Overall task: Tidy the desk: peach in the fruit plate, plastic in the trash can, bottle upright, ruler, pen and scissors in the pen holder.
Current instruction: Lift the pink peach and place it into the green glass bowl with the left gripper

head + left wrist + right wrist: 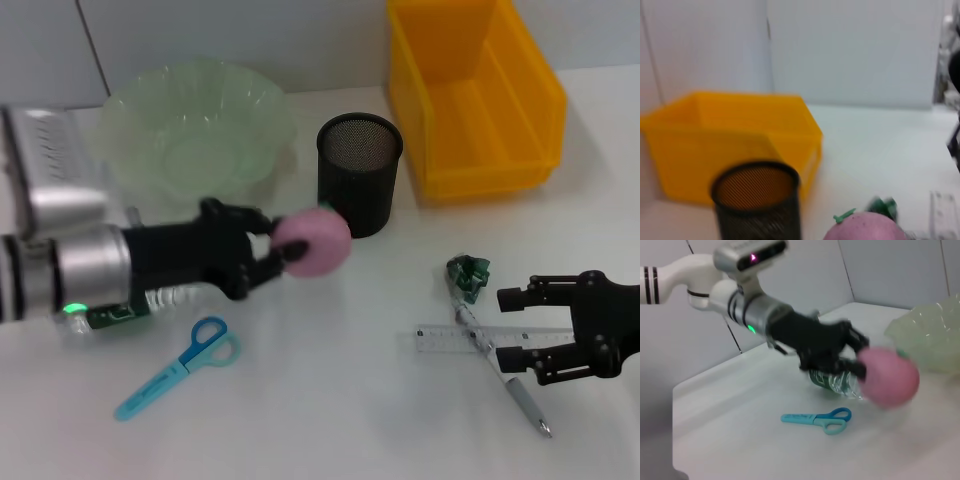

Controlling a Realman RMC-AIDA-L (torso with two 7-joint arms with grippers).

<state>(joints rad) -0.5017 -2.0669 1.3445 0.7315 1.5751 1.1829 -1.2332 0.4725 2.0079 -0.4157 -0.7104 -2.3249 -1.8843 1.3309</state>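
My left gripper (282, 248) is shut on the pink peach (314, 243), held above the table just left of the black mesh pen holder (360, 175). The green translucent fruit plate (195, 130) lies behind it. The plastic bottle (170, 298) lies on its side under my left arm, with the blue scissors (182, 366) in front of it. At the right, my right gripper (506, 327) is open, its fingers either side of the clear ruler (455, 339), which the pen (505, 372) crosses. Crumpled green plastic (468, 272) lies at the pen's far end. The right wrist view shows the peach (888, 378) and scissors (817, 419).
The yellow bin (470, 95) stands at the back right, close beside the pen holder. The left wrist view shows the pen holder (757, 205) in front of the bin (730, 135). A wall runs behind the table.
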